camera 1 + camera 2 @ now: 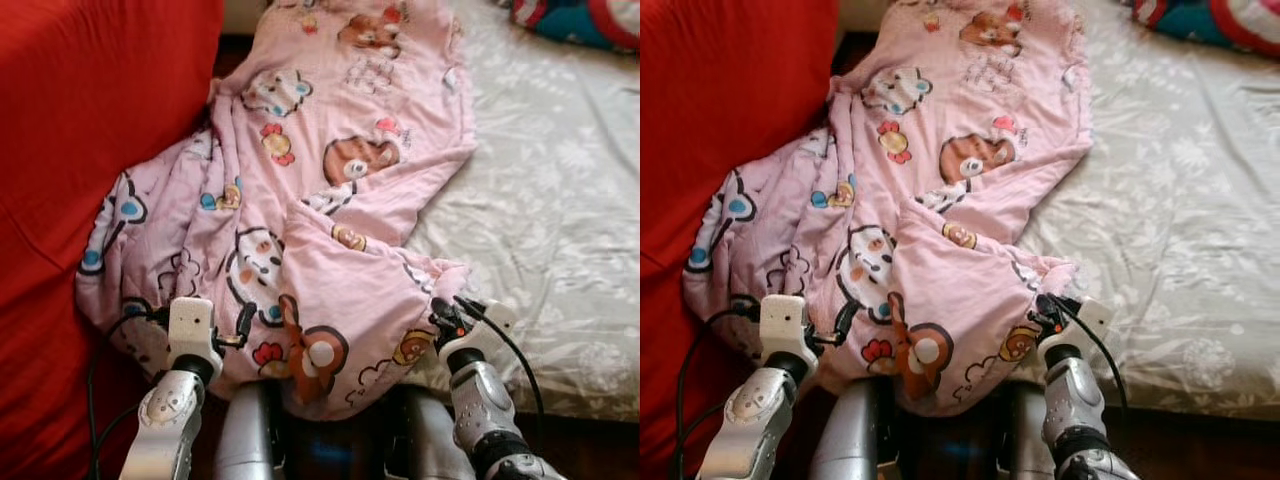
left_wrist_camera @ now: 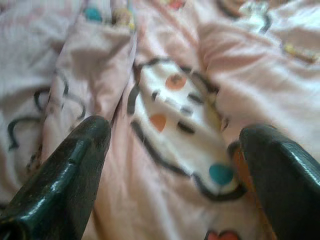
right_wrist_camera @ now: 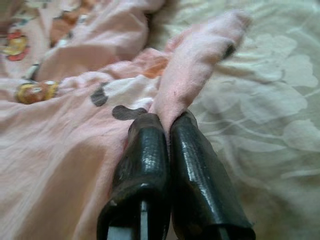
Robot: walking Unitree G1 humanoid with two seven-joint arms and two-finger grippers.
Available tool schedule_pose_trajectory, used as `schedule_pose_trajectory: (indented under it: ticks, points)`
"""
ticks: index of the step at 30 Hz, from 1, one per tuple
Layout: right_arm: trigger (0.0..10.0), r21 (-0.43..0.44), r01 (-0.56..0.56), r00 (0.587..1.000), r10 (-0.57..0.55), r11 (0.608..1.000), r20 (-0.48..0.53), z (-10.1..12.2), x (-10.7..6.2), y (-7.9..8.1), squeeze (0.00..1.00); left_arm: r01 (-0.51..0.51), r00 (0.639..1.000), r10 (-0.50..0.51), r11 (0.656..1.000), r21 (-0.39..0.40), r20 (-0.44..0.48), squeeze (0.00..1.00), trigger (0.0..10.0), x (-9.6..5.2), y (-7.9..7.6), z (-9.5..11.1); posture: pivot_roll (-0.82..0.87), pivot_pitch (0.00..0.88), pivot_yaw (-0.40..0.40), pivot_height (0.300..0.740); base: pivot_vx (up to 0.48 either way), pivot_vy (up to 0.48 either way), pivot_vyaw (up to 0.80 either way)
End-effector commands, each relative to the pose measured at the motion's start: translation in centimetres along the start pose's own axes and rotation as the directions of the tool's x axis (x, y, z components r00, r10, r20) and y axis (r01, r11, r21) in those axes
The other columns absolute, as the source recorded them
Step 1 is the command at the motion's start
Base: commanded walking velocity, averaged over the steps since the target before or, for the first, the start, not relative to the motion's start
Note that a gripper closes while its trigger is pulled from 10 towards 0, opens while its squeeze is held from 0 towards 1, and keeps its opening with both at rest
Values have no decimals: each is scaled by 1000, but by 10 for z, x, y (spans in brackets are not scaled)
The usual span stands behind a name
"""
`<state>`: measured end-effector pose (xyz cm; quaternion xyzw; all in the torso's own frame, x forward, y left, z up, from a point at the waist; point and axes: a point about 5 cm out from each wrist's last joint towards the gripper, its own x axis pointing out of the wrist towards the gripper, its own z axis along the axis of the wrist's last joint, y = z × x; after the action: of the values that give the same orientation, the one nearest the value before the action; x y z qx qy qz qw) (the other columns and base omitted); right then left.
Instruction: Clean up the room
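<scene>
A pink cartoon-print blanket [image 1: 300, 220] lies crumpled along the left side of a bed, its lower end spilling over the near edge. The right gripper [image 3: 167, 127], fingers pressed together, pinches a fold of the blanket at that near edge. The left gripper [image 2: 172, 145], fingers spread wide, hovers just over the blanket near its lower left corner. A pale floral sheet [image 1: 560, 220] covers the bed. A red cloth [image 1: 90, 130] rises along the left; a colourful cushion [image 1: 580, 20] sits at the bed's far right corner.
</scene>
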<state>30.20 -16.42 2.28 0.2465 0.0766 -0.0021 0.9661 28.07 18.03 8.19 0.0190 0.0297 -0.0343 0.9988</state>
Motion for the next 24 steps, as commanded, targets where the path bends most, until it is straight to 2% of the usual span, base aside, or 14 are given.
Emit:
schedule_pose_trajectory:
  ticks: [1, 8, 14, 17, 20, 22, 24]
  points:
    - [10000, -18, -7, 1000, 7, 1000, 0, -3, -3, 0, 0, -15, 1000, 15, 1000, -4, -22, 0, 10000, -2, 3, -9, 29, 114, 4, 634, 0, 0, 0]
    - [10000, -30, -21, 1000, 21, 999, 3, -2, -1, 5, 0, -62, 997, 60, 997, -34, -56, 0, 10000, 2, 10, -24, 27, 86, -1, 669, 0, 0, 0]
    - [10000, -46, -31, 999, 31, 998, 11, 1, 1, 7, 0, -111, 989, 105, 992, -62, -101, 0, 10000, -2, 19, -38, 24, 61, -7, 694, 0, 0, 0]
    - [10000, -56, -33, 999, 33, 998, 9, 0, 0, 7, 0, -167, 975, 151, 982, -87, -162, 0, 10000, -10, 25, -54, 19, 51, -8, 709, 0, 0, 0]
    - [10000, -59, -33, 999, 33, 998, 9, 0, -1, 7, 0, -178, 971, 159, 979, -95, -181, 0, 10000, -12, 27, -59, 18, 45, -9, 714, 0, 0, 0]
    - [10000, -94, -31, 1000, 31, 995, -2, -2, -2, 5, 0, -185, 961, 158, 978, -100, -229, 0, 10000, -18, 28, -72, 20, 36, -11, 724, 0, 0, 0]
    - [10000, -136, -24, 1000, 21, 990, -23, -6, -5, 4, 0, -177, 948, 150, 981, -74, -282, 0, 10000, -24, 27, -86, 21, 16, -11, 728, 0, 0, 0]
